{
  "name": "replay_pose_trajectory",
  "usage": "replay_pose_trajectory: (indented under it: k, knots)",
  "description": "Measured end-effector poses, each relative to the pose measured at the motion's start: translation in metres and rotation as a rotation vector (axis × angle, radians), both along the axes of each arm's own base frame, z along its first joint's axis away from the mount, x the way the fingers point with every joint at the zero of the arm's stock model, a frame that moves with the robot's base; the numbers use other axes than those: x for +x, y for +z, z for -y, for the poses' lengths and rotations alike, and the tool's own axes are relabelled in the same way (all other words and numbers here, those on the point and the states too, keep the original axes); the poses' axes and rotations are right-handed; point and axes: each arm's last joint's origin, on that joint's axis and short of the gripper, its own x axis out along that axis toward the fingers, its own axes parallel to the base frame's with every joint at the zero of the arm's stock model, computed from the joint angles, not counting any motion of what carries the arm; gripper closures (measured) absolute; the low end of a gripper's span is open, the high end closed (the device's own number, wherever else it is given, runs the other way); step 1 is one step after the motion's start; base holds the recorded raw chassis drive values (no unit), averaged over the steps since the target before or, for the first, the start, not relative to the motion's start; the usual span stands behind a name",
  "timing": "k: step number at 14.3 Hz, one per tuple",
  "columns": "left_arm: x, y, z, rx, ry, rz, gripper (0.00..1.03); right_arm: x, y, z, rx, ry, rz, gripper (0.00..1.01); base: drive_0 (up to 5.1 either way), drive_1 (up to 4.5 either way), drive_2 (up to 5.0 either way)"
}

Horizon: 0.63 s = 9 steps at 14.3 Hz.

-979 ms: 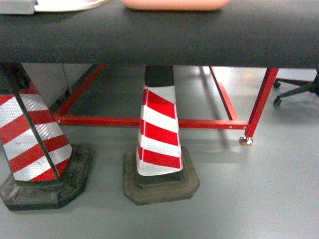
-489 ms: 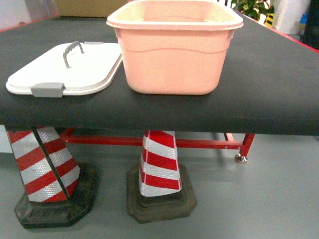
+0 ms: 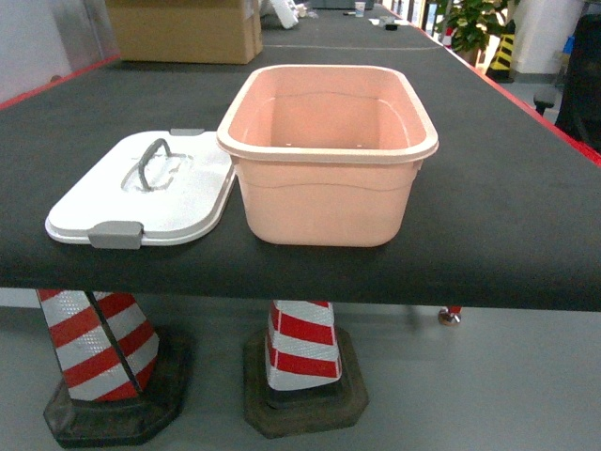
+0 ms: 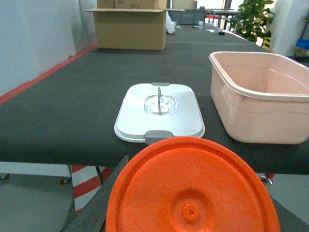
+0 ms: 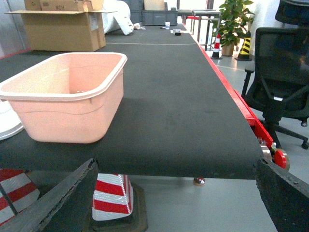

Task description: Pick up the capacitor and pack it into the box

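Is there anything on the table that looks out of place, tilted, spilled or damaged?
Nothing stands out. The pink box stands upright and open near the table's front edge, looking empty. Its white lid lies flat beside it, handle up. No capacitor shows on the table. No spill or damage shows.

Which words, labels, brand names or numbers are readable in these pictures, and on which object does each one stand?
None can be read.
The box and its white lid: plain, no print.
The orange disc in the left wrist view: moulded rings only, no letters.
The cardboard carton at the far end: no legible print.
The traffic cones: red and white stripes only.
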Motion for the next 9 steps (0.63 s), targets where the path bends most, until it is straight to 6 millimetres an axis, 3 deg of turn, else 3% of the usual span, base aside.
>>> replay_pose_trajectory:
  k: [9]
  knots:
    - [0.0, -0.0001, 0.0, 0.0, 0.0, -0.001, 0.6, 0.0, -0.0002, 0.0, 0.0, 0.0, -0.002, 0.03, 0.0, 0.0, 0.0]
